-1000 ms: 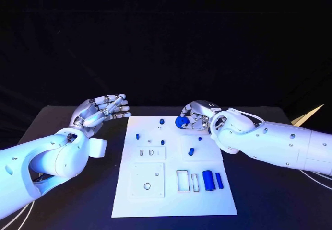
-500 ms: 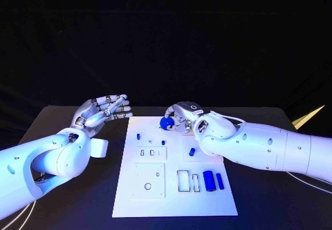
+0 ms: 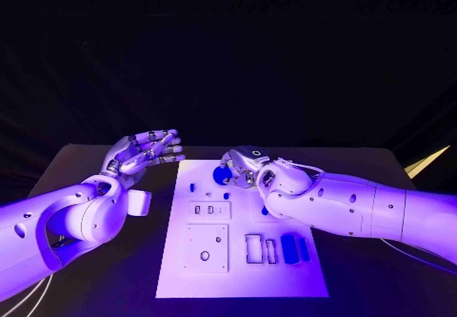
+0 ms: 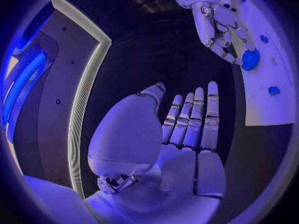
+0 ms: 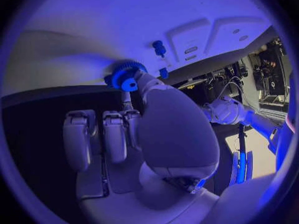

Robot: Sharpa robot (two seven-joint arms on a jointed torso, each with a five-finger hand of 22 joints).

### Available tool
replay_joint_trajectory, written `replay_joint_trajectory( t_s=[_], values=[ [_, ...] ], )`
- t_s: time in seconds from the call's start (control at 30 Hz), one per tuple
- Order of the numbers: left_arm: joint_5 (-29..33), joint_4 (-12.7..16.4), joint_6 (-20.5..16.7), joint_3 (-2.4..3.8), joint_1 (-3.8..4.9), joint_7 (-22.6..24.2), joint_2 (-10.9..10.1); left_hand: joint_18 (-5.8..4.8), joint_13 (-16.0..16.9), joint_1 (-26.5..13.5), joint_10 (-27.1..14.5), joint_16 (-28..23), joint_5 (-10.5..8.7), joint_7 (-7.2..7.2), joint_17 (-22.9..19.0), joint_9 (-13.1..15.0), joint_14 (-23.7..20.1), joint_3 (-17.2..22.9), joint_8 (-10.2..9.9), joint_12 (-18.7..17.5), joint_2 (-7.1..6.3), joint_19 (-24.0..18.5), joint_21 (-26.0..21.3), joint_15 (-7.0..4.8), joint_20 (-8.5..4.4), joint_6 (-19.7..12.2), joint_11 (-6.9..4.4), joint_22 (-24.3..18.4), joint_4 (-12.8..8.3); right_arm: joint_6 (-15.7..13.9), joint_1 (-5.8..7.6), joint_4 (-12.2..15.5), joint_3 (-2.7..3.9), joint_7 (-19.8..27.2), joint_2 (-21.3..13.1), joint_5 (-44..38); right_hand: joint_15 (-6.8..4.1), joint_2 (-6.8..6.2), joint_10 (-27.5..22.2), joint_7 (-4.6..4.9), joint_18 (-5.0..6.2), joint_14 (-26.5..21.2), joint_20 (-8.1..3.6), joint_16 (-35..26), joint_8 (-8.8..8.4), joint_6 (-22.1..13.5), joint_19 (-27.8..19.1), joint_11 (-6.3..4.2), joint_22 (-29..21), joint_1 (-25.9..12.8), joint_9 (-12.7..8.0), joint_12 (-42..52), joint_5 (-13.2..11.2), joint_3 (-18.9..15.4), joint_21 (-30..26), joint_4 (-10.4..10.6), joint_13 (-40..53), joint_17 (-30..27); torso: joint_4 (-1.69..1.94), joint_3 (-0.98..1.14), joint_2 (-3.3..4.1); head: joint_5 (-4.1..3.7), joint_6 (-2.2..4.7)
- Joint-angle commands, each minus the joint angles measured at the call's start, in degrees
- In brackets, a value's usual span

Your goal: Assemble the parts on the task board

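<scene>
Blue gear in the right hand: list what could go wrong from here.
1. The right hand holds the blue gear only at its fingertips, so it may slip or tilt before seating.
2. Small blue pegs stand close by on the task board; the fingers could knock one over.
3. The right arm hides part of the board in the head view, so alignment is hard to check.

white task board (image 3: 238,277) carries blue parts (image 3: 288,249); silver right robot hand (image 3: 244,166) holds a blue gear (image 3: 222,175).
</scene>
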Motion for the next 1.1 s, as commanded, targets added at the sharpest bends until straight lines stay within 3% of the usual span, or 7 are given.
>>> replay_joint_trajectory(
  t_s=[0.03, 0.57, 0.8, 0.9, 1.1],
  values=[
    [-0.1, 0.1, 0.2, 0.04, 0.07, 0.1, 0.1, 0.65, 0.7, 0.2, -0.8, -0.2, 0.69, 2.49, 0.9, 0.8, -0.3, 1.4, 0.2, -0.6, -0.16, -0.3, 0.3, -0.13, 0.2, -0.9, 0.38, 0.0, -1.1, 0.3, -0.18, -0.4, -0.04, 0.0, 0.5, -0.1, -0.64, 1.51, 2.3, -0.52, -1.71, 6.4, -0.76, 0.8, 2.8, 4.9, 5.5, -0.53, 14.6, -1.3, 2.8, 0.9, 1.0, 4.7, 1.4, -0.1, 11.1, 15.6, -0.1, 0.07, -0.02, 0.17, -0.06],
    [-0.1, 0.1, 0.2, 0.04, 0.08, 0.0, 0.1, 0.65, 0.7, 0.2, -0.8, -0.2, 0.69, 2.49, 0.9, 0.8, -0.3, 1.4, 0.2, -0.6, -0.16, -0.3, 0.3, -0.13, 0.2, -0.9, 0.38, 0.0, -1.1, 0.4, -0.35, -2.1, -0.08, -0.4, 1.9, -0.1, -0.44, 0.82, 1.9, -0.16, -1.67, 6.4, -0.65, 0.8, 2.27, 4.2, 5.4, -0.25, 14.5, -2.5, 2.6, 0.3, 1.0, 5.7, 1.2, -0.6, 10.7, 15.6, -0.15, 0.09, 0.01, 0.16, 0.05],
    [-0.1, 0.1, 0.2, 0.04, 0.08, -0.1, 0.1, 0.65, 0.7, 0.2, -0.8, -0.2, 0.68, 2.51, 1.0, 0.8, -0.4, 1.5, 0.2, -0.6, -0.17, -0.3, 0.3, -0.12, 0.21, -0.9, 0.4, 0.0, -1.1, 0.1, -0.35, -2.5, -0.08, -0.2, 2.1, 0.5, 0.62, -1.16, 0.3, 1.31, -1.57, 6.4, 0.18, 0.8, 0.02, 1.2, 5.2, 0.99, 14.2, -5.4, 1.7, -1.7, 0.9, 6.5, 0.9, -0.7, 8.9, 15.6, -0.11, 0.09, -0.01, 0.17, 0.06],
    [-0.1, 0.1, 0.2, 0.04, 0.08, -0.1, 0.0, 0.65, 0.7, 0.2, -0.8, -0.2, 0.68, 2.51, 1.0, 0.8, -0.4, 1.5, 0.2, -0.6, -0.17, -0.3, 0.3, -0.12, 0.21, -0.9, 0.4, 0.0, -1.1, 0.4, -0.35, -2.6, -0.08, 0.1, 2.1, 1.1, 1.41, -2.68, -0.4, 2.15, -1.55, 6.4, 0.93, 0.8, -1.61, -0.8, 5.2, 1.84, 14.1, -8.0, 1.1, -2.5, 0.8, 5.3, 0.8, 0.1, 8.3, 15.6, -0.13, 0.1, -0.01, 0.18, 0.06],
    [-0.1, 0.1, 0.1, 0.04, 0.08, -0.2, 0.0, 0.65, 0.7, 0.2, -0.9, -0.2, 0.68, 2.53, 1.0, 0.8, -0.4, 1.5, 0.2, -0.6, -0.18, -0.3, 0.3, -0.11, 0.21, -1.0, 0.41, 0.0, -1.1, 1.7, -0.35, -2.6, -0.08, 0.7, 1.8, 2.2, 1.69, -2.76, -0.6, 2.26, -1.55, 6.4, 1.39, 0.8, -2.54, -1.0, 5.2, 2.06, 14.2, -12.6, 0.9, -2.7, 0.9, 0.7, 0.8, 2.8, 8.3, 15.6, -0.16, 0.12, -0.03, 0.21, -0.04]
  ],
)
